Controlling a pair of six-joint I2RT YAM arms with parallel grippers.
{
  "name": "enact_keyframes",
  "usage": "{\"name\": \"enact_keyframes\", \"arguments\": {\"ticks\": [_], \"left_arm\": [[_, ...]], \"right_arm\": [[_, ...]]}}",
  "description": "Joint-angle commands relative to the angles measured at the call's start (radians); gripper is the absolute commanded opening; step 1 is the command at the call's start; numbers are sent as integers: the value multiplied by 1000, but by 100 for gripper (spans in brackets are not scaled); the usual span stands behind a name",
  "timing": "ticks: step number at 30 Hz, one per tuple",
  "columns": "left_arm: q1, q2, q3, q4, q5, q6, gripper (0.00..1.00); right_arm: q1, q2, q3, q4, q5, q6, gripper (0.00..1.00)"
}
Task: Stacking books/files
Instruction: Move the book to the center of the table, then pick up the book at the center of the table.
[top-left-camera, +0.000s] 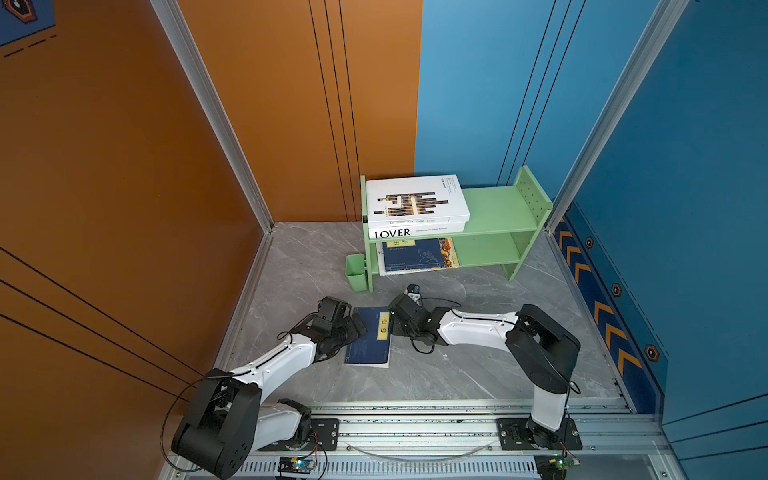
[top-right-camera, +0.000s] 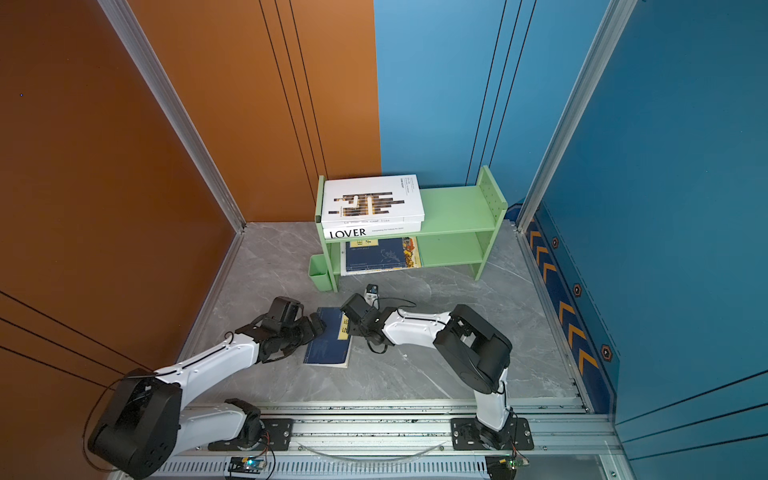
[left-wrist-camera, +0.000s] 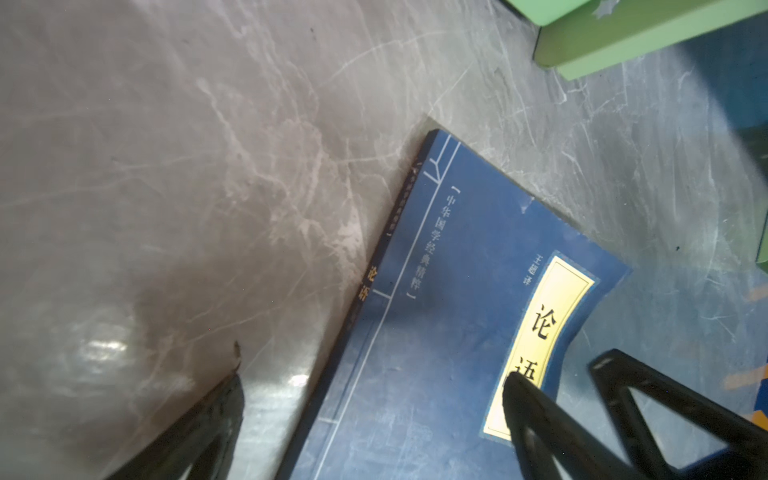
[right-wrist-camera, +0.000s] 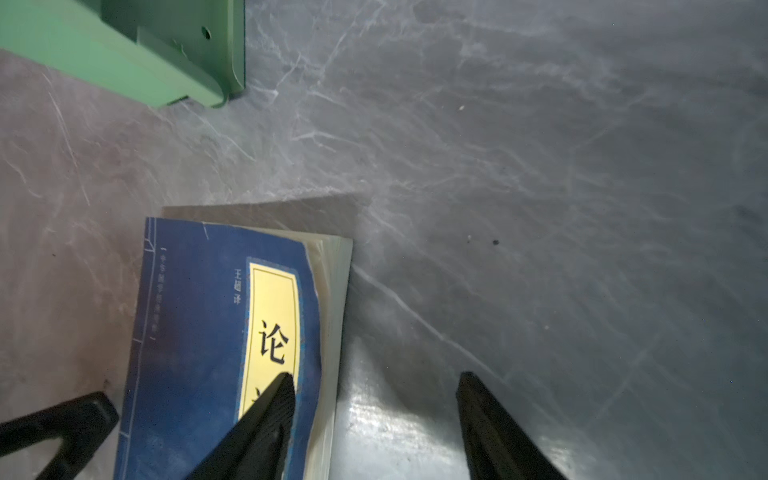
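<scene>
While both arms reach low over the grey marble counter (top-left-camera: 478, 365), a navy yellow-labelled book (top-left-camera: 368, 345) lies flat on it, directly beneath and between the two grippers. Jaws of the left gripper (left-wrist-camera: 374, 370) stand wide apart astride the book's spine, one finger over bare counter, the other above the yellow label. Jaws of the right gripper (right-wrist-camera: 374, 382) are apart and hold nothing, astride the page edge; contact with the cover cannot be told. Beyond both grippers stands a green shelf (top-left-camera: 498, 208). Its upper board carries the white book with brown-black bars (top-left-camera: 415, 199) atop the thick white "LOVER" book (top-left-camera: 415, 231). Its lower board carries a second navy book (top-left-camera: 409, 254) over the yellow picture book (top-left-camera: 451, 254).
</scene>
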Motion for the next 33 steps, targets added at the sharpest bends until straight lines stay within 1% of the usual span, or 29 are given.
{"name": "enact_keyframes", "arguments": {"ticks": [1,2,5,8,10,13,16,19,22,23,27,30,33], "left_arm": [[-14,43,9,-6,37,25,98],[-13,53,11,26,49,30,97],[-12,101,45,22,86,63,96],[-13,144,62,68,169,69,94],[-6,173,51,184,277,40,94],[-2,212,68,297,414,2,93],[-2,209,59,455,518,-69,92],[-1,170,52,549,568,-127,89],[-2,111,40,583,579,-157,87],[-2,94,34,591,578,-163,82],[-3,47,-7,650,571,-208,76],[-2,47,-31,661,553,-228,71],[-13,82,-45,670,542,-254,69]], "right_arm": [[23,31,50,-55,63,-74,62],[28,41,62,-63,71,-81,61],[40,79,97,-86,68,-96,56],[47,104,113,-98,68,-100,50],[51,113,113,-102,80,-102,48],[52,127,110,-98,84,-113,46],[46,135,104,-85,63,-110,43],[31,116,67,-38,37,-101,42],[4,81,17,28,-3,-85,42],[-5,73,0,56,-23,-79,42],[-38,33,-61,154,-87,-49,43],[-52,8,-95,209,-118,-29,43],[-63,-8,-119,250,-141,-7,44]]}}
